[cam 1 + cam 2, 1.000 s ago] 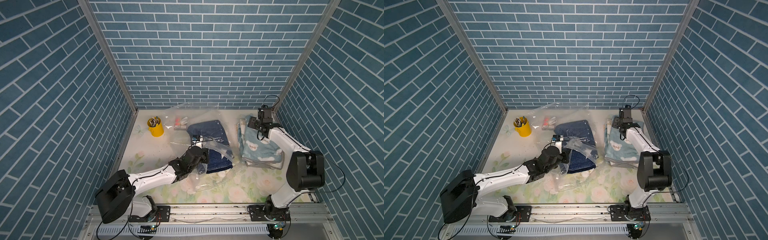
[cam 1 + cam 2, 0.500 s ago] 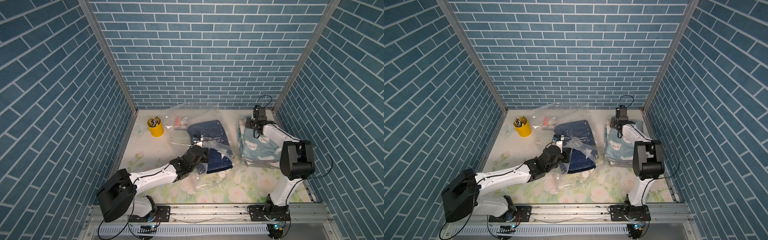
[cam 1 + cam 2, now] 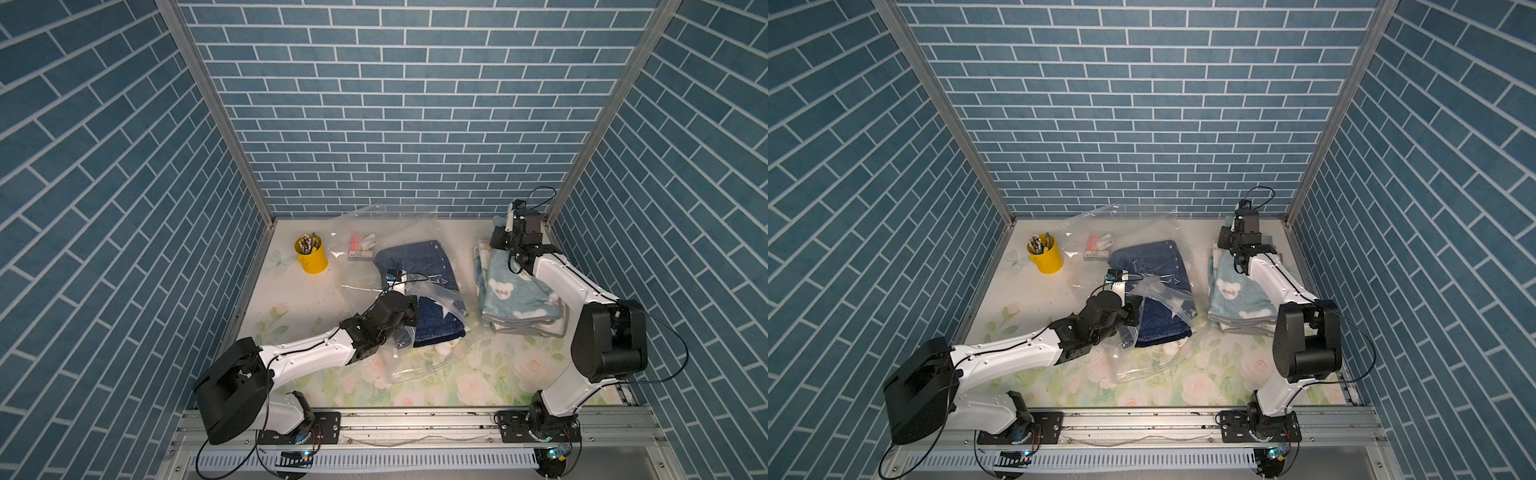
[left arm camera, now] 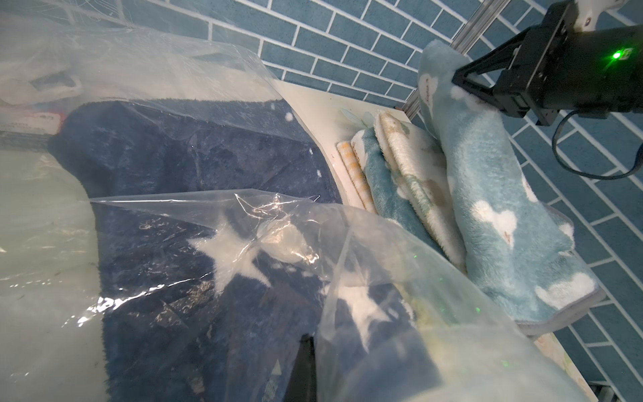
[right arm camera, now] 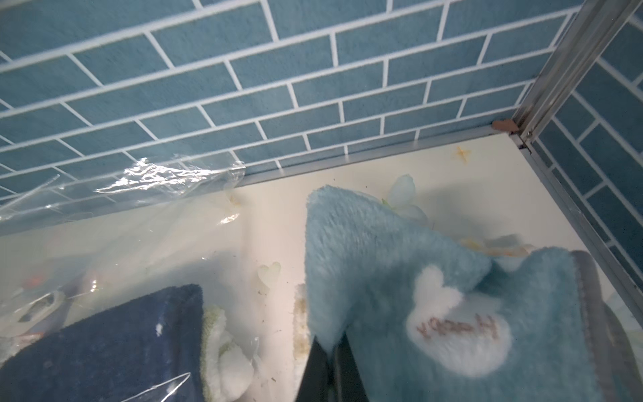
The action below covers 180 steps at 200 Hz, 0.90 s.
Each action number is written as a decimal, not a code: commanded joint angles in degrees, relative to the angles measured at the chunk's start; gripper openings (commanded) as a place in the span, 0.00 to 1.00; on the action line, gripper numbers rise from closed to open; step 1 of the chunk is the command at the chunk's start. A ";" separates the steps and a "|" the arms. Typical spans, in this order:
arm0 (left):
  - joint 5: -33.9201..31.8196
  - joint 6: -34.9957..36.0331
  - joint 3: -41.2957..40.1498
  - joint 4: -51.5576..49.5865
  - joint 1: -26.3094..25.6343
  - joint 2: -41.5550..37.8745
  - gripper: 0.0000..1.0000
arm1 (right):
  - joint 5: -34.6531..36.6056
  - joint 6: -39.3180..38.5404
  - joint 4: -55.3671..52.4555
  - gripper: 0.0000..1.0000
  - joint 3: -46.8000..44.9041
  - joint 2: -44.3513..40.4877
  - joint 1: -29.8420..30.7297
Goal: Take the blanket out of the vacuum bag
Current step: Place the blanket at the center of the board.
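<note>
left arm [image 3: 307,359] low at centre, left gripper [image 3: 412,312] pinching crinkly transparent plastic vacuum bag [image 3: 442,296], right arm [image 3: 561,278] reaching far right, right gripper [image 5: 330,351] clamping corner of fluffy light-blue blanket [image 5: 400,264]

Navy star blanket [image 3: 432,328], flat inside crinkled clear vacuum bag [image 3: 365,226]

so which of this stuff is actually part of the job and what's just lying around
Job: vacuum bag, navy star blanket inside it, left gripper pinching the bag.
Lying about: yellow pen cup, red-and-white packet, folded blanket stack, whose light blue bear blanket the right gripper pinches.
</note>
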 commanded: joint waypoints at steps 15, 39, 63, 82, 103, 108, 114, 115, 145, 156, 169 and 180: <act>0.34 0.30 1.51 -1.39 0.57 1.81 0.00 | 3.67 0.10 -3.30 0.21 1.58 5.10 0.24; 0.50 0.08 1.17 -1.67 0.52 2.03 0.00 | 7.05 1.42 -2.16 0.54 -0.80 4.85 0.24; 0.34 0.14 1.09 -2.17 0.53 1.41 0.00 | 5.26 1.33 -4.06 0.63 -0.44 2.21 0.28; -0.19 0.10 0.70 -2.03 0.54 0.73 0.00 | 6.05 1.42 -3.25 0.67 -2.62 -3.51 0.11; -0.10 0.14 0.39 -1.30 0.52 0.73 0.00 | 7.49 -0.08 -6.71 0.69 -0.91 -7.07 -0.08; -0.01 0.07 0.39 -1.13 0.53 0.91 0.00 | 9.39 -0.55 -7.68 0.70 -0.36 -7.53 -0.40; 0.27 -0.05 0.38 -0.99 0.52 1.11 0.00 | 10.63 -0.96 -8.27 0.71 -0.12 -7.95 -1.67; 0.32 -0.07 0.38 -0.96 0.52 1.10 0.00 | 10.62 -1.04 -8.28 0.71 -0.16 -8.01 -1.96; 0.91 0.12 0.48 -0.30 0.57 1.27 0.00 | -0.72 -0.08 -6.49 0.64 -4.01 -7.40 -15.27; 0.81 0.33 0.60 0.09 0.52 1.41 0.00 | -5.98 -0.49 -5.78 0.63 -4.83 -5.84 -17.84; 0.90 0.69 1.04 0.12 0.52 1.84 0.00 | -9.59 -1.35 -4.49 0.63 -5.03 -3.81 -18.96; 1.21 1.18 1.58 -0.14 0.52 2.30 0.00 | -11.75 -1.66 -4.25 0.64 -4.19 -1.60 -19.75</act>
